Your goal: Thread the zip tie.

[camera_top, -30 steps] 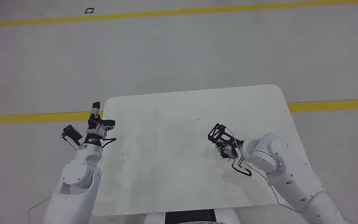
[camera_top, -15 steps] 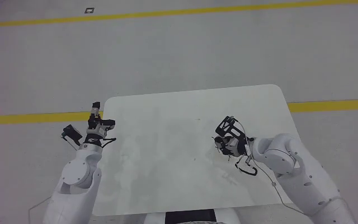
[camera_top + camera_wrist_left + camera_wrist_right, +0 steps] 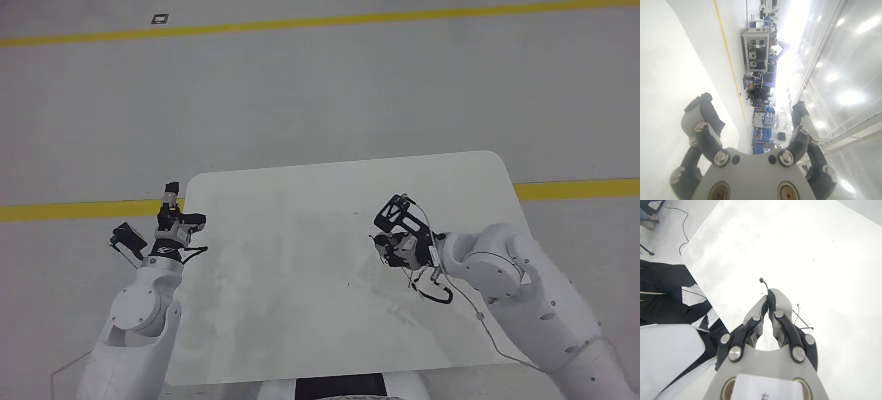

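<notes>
A thin black zip tie (image 3: 766, 289) is pinched between the pads of my right gripper (image 3: 768, 294), which is shut on it. The tie's small square head (image 3: 761, 280) sticks out past the fingertips, and its tail (image 3: 800, 319) trails out to the side, well above the white table (image 3: 791, 247). From above, the right gripper (image 3: 388, 238) hangs over the table's right half. My left gripper (image 3: 751, 102) is open with nothing in it, and stands at the table's left edge (image 3: 170, 208).
The white table (image 3: 300, 240) is bare apart from a few small specks. A black cable (image 3: 684, 222) lies on the floor past one table corner. Yellow floor lines (image 3: 60, 210) run behind and beside the table.
The right gripper has turned at the wrist and shifted a little over the table, still holding the tie. The left arm has not moved.
</notes>
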### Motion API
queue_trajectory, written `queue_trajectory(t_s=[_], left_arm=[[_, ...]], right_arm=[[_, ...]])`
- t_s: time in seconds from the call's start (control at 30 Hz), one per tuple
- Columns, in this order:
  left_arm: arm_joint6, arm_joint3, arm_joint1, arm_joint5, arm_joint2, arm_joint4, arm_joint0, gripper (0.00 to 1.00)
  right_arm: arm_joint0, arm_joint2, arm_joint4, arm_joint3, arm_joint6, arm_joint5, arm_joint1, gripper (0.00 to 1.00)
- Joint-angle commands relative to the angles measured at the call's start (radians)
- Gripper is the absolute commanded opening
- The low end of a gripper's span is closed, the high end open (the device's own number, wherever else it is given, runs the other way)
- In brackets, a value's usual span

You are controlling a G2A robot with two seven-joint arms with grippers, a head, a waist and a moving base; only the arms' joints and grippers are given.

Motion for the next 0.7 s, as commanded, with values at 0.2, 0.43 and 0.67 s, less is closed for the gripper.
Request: queue_trajectory(t_s=[0.2, 0.43, 0.67], left_arm=[[0.0, 0.0, 0.0, 0.0, 0.0, 0.0, 0.0, 1.0], [0.0, 0.0, 0.0, 0.0, 0.0, 0.0, 0.0, 1.0], [0.0, 0.0, 0.0, 0.0, 0.0, 0.0, 0.0, 1.0]], right_arm=[[0.32, -0.18, 0.147, 0.168, 0.16, 0.259, -0.06, 0.0], [0.397, -0.239, 0.221, 0.224, 0.157, 0.29, -0.085, 0.0], [0.397, -0.239, 0.221, 0.224, 0.157, 0.29, -0.085, 0.0]])
